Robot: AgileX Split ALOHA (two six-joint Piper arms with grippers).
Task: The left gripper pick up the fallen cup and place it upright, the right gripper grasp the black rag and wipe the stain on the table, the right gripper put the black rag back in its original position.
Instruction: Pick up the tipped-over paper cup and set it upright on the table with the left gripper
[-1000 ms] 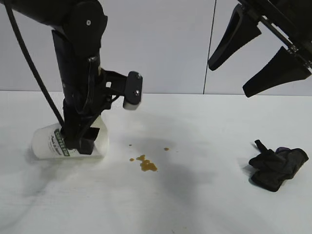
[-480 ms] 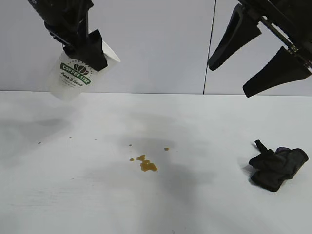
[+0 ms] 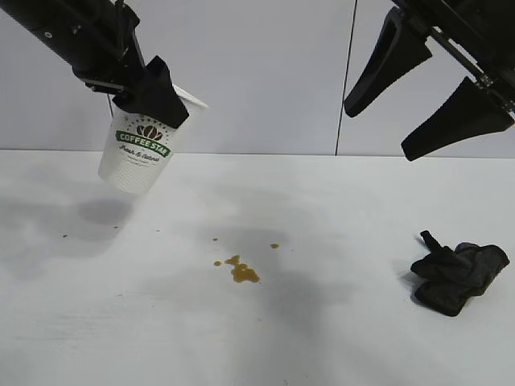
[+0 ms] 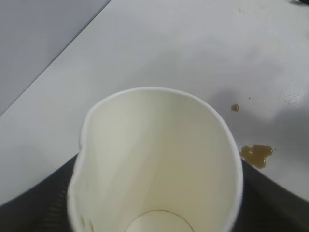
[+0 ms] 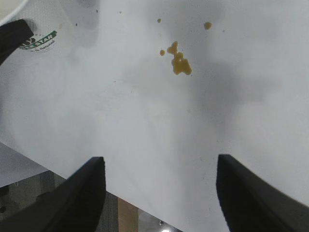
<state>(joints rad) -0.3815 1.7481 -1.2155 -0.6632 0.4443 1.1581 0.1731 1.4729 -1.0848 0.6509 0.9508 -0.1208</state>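
White table (image 3: pixel 338 338), stain (image 3: pixel 240 272) mid-surface. Left of stain, held aloft tilted: cup (image 3: pixel 143 153), clamped by left gripper (image 3: pixel 149 96). Level before lowering. Right of stain: black rag (image 3: pixel 457 276); above it, right gripper (image 3: pixel 426 100) spread wide, empty.

"COFFEE STAR" — on the cup (image 3: pixel 139 153)

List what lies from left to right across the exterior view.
left gripper holding the cup in the air → stain on the table → right gripper, open and raised → black rag
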